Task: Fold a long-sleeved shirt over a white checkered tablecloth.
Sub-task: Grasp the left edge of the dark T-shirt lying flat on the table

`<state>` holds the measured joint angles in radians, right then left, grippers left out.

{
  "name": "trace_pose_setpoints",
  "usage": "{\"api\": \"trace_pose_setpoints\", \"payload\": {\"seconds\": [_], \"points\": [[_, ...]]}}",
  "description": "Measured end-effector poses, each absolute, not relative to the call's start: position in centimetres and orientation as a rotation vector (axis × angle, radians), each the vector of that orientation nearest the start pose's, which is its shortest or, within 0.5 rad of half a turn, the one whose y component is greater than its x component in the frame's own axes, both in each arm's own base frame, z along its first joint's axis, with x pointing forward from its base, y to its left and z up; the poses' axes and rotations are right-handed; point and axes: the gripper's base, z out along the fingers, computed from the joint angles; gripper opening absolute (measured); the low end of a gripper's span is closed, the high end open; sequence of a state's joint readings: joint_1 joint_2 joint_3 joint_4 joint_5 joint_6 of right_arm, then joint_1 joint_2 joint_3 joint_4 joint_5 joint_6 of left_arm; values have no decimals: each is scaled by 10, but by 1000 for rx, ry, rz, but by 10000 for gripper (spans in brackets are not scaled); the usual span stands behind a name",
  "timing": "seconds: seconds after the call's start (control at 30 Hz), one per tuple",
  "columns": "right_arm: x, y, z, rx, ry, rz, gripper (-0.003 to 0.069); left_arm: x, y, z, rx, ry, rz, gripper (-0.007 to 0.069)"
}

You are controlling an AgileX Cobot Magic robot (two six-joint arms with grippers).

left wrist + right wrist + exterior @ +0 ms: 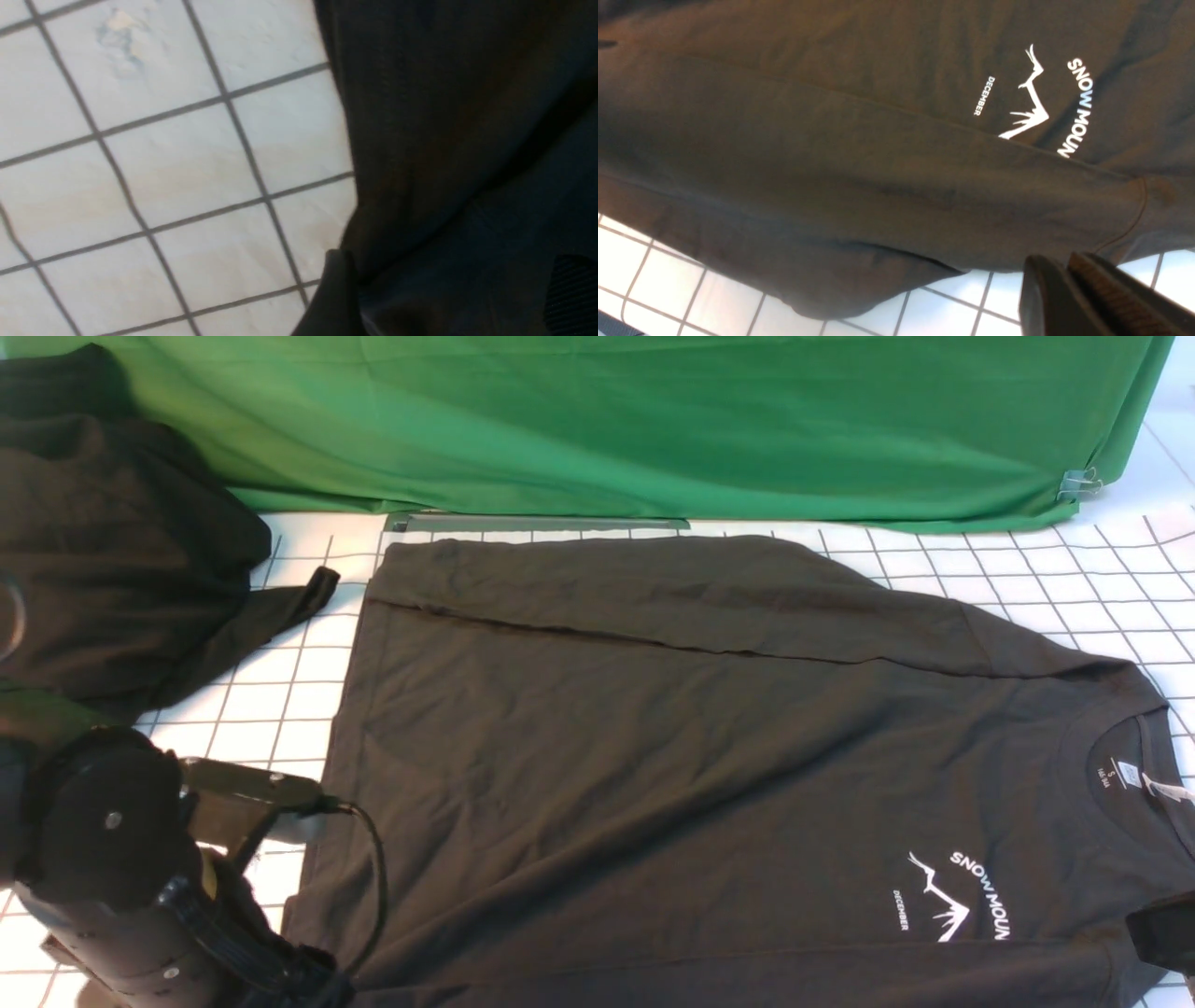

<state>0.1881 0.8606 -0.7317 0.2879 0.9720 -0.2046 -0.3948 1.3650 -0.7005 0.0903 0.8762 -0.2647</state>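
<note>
The long-sleeved shirt (653, 756) is lying flat on the white checkered tablecloth (1074, 569), sleeves folded inward, seemingly ready for the body fold. The left gripper (453, 280) is gaping open over the shirt's hem, while the right gripper (1059, 259), closed and empty, is hovering beside its near edge.

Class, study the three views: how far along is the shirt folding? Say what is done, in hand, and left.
Done: the long-sleeved shirt lies flat on the white checkered tablecloth, both sleeves folded in over its body. In hand: nothing; the left gripper is open at the hem edge, the right gripper shut beside the near edge. Left: probably folding the body hem to collar.
</note>
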Motion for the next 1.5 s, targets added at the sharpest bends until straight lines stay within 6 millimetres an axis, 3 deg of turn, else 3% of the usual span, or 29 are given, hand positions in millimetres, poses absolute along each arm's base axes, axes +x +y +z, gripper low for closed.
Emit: {"api": "trace_pose_setpoints", "payload": {"seconds": [0.1,0.3,0.47,0.63,0.67,0.7,0.9,1.13,1.4,1.5], "points": [[138,48,300,-380,2534,360,61,205,-68,189,169,3039,86,550],[138,48,300,-380,2533,360,69,206,-70,183,208,3079,34,544],[138,48,300,-380,2533,361,71,206,-71,179,244,3110,21,450],[138,48,300,-380,2535,361,73,206,-71,184,337,3137,32,85],[138,48,300,-380,2535,361,73,206,-71,185,341,3134,31,85],[138,48,300,-380,2536,363,73,208,-72,195,378,3120,28,36],[138,48,300,-378,2531,364,73,221,-77,245,405,2984,-18,28],[139,48,300,-377,2530,363,80,240,-84,281,471,2810,-57,28],[139,48,300,-372,2524,366,83,249,-88,296,435,2737,-95,28],[139,49,300,-370,2523,368,83,243,-86,290,369,2866,-78,28]]}}
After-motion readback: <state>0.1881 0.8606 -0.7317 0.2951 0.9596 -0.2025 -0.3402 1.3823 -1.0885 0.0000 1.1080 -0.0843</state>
